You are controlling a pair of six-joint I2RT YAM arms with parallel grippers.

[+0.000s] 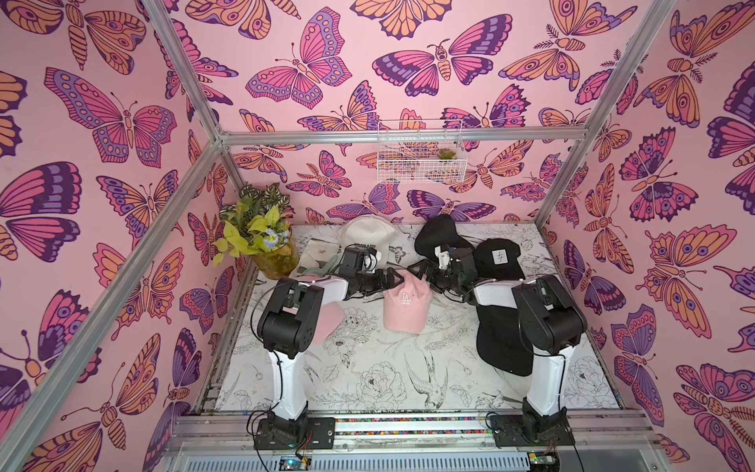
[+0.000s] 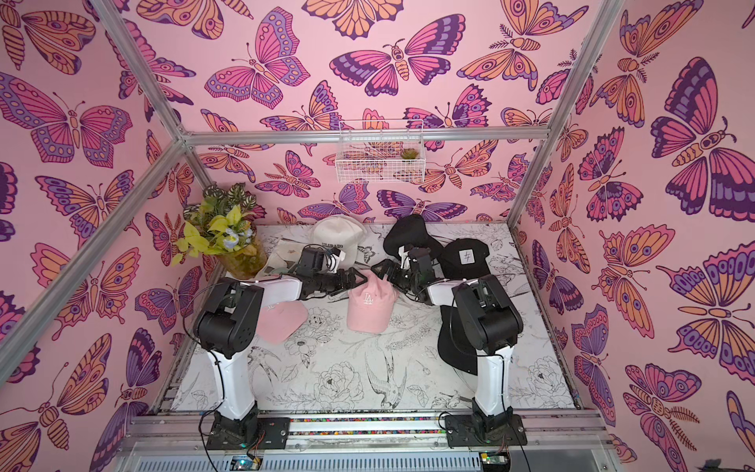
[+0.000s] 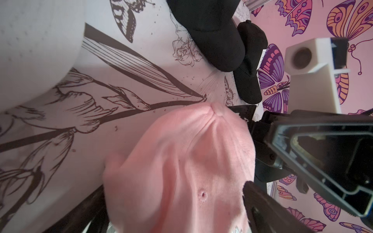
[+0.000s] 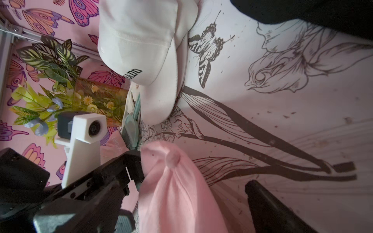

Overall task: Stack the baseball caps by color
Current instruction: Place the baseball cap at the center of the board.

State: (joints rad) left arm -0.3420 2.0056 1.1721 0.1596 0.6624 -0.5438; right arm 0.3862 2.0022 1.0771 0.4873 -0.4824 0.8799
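A pink cap with a white logo [image 1: 408, 304] [image 2: 369, 304] lies mid-table. Both grippers meet over its crown from either side. My left gripper [image 1: 394, 282] [image 3: 175, 209] is open, with the pink crown [image 3: 181, 161] filling the space between its fingers. My right gripper [image 1: 418, 271] [image 4: 191, 211] is open too; the same crown [image 4: 173, 191] lies between its fingers, with a gap on one side. A second pink cap [image 1: 331, 323] sits half under the left arm. A white COLORADO cap [image 1: 367, 239] [image 4: 141, 40] is at the back. Three black caps lie to the right: one at the back [image 1: 437, 237], one with a white patch [image 1: 498, 257], one under the right arm [image 1: 502, 343].
A vase of leaves [image 1: 273, 253] stands in the back left corner, with a teal brush [image 4: 132, 125] beside it. A white wire basket [image 1: 418, 151] hangs on the back wall. Aluminium frame posts edge the table [image 1: 367, 367]; its front half bears printed drawings and parts of the caps.
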